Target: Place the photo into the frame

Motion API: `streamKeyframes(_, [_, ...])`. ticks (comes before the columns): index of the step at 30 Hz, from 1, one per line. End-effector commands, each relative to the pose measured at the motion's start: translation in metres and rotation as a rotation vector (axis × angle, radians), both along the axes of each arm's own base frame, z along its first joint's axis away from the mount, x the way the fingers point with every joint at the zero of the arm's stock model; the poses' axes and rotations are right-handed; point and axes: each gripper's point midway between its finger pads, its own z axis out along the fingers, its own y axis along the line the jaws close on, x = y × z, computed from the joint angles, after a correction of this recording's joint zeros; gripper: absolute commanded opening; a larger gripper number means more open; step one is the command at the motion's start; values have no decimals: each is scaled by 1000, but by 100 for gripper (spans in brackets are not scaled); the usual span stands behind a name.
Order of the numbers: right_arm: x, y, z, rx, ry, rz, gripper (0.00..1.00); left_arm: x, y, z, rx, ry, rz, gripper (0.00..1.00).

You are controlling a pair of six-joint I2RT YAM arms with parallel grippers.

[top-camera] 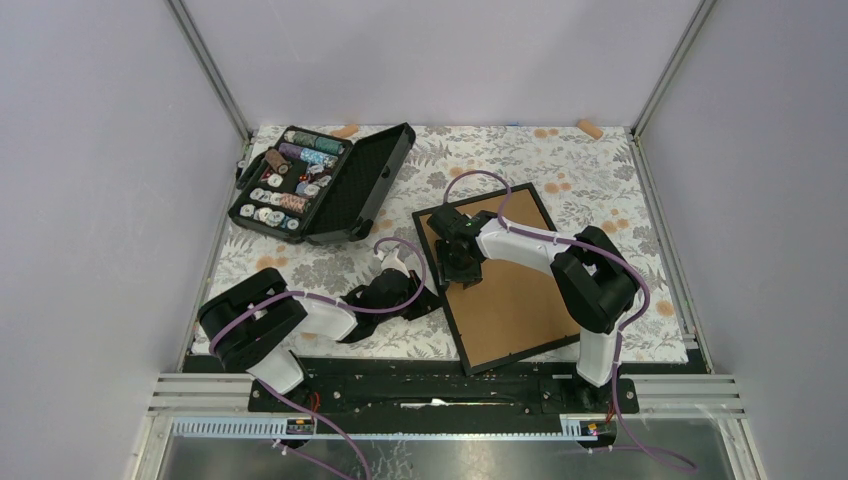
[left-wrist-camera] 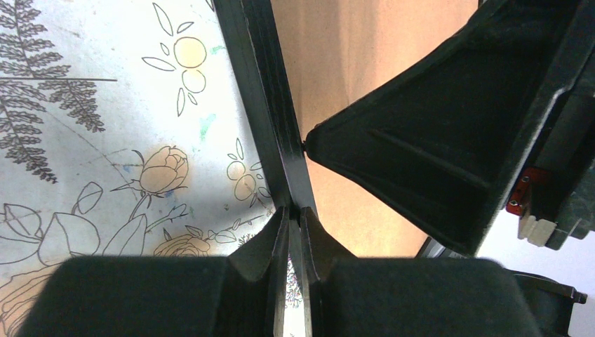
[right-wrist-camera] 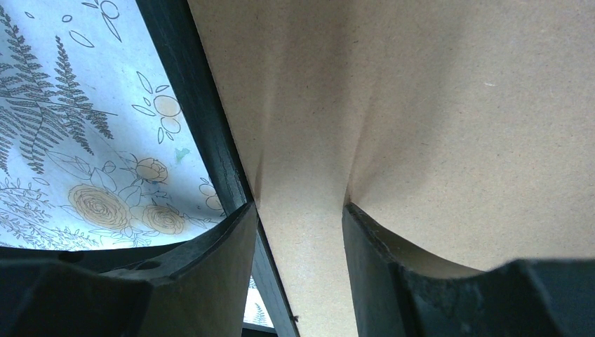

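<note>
The frame (top-camera: 515,305) lies back-up on the floral cloth, its brown board facing up inside a thin black rail (left-wrist-camera: 266,91). My left gripper (top-camera: 432,298) sits low at the frame's left side. In the left wrist view its jaws (left-wrist-camera: 295,210) are shut on that rail. My right gripper (top-camera: 462,262) points down onto the upper left part of the board. It stands open (right-wrist-camera: 300,207), one finger by the rail (right-wrist-camera: 189,91) and the other on the brown board (right-wrist-camera: 435,105). One right finger (left-wrist-camera: 435,154) shows in the left wrist view, its tip touching the rail. The photo is out of view.
An open black case (top-camera: 325,180) of poker chips lies at the back left. Two small orange pieces (top-camera: 590,128) rest at the table's far edge. Grey walls close in the left, right and back sides. The black base rail (top-camera: 430,385) runs along the near edge.
</note>
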Motion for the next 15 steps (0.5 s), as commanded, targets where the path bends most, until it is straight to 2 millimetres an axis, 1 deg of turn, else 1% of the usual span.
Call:
streamKeyframes(1, [-3,-10,-11,-58,18,2,55,-46,87,-90,416,191,14,12])
streamKeyframes(4, [-2,-16,-12,-110,9,8,54,-46,89,-90,421,197,19,12])
streamKeyframes(9, [-4,-18,-16,-164,13,22,54,-46,90,-91,427,200,24,12])
streamKeyframes(13, [-4,-13,-14,-147,10,19,54,-46,90,-91,428,200,24,11])
streamKeyframes(15, [-3,-7,-12,-104,10,17,56,-46,90,-92,430,201,24,11])
